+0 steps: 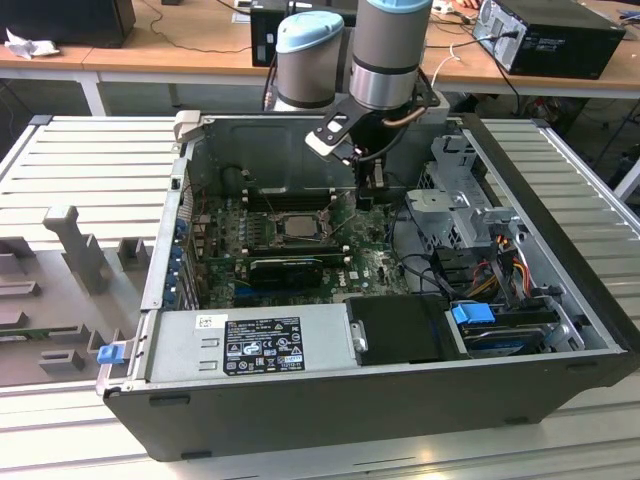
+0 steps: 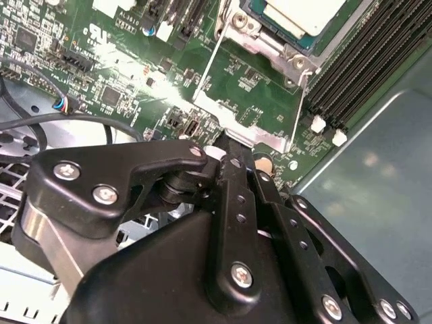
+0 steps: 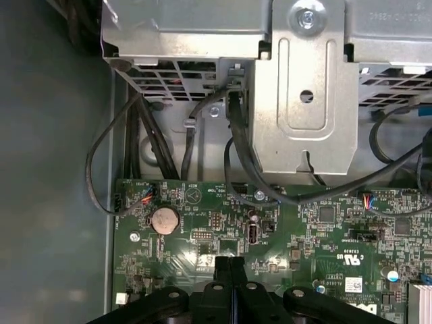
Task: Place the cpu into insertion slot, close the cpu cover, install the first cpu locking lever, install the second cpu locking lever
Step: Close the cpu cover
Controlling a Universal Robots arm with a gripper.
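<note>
On the exterior view's left, grey moulded fixtures (image 1: pixel 78 250) sit on the slatted grey desk (image 1: pixel 90 150). An open computer case (image 1: pixel 330 410) lies beside them, with a blue clip (image 1: pixel 110 352) at its near corner and a labelled power supply (image 1: pixel 255 345) along its front wall.

Inside, on the green circuit board (image 1: pixel 365 265), the cpu (image 1: pixel 298 228) lies pale face up in the insertion slot (image 1: pixel 276 222). A long black card (image 1: pixel 285 268) lies just in front of the slot. In the second wrist view the cpu (image 2: pixel 304 12) is seated within the slot's silvery rim (image 2: pixel 253 30). The cpu cover (image 2: pixel 243 125), a thin silvery frame, appears raised off the slot.

To the right of the slot, the claw (image 1: pixel 372 205) hangs from the arm. It is clenched, fingers pressed together with nothing between them in both wrist views (image 3: pixel 229 262). Its tips (image 2: pixel 226 140) are at the cover's free edge; I cannot tell if they touch.

Furthest right stands a metal drive cage (image 1: pixel 450 200).
</note>
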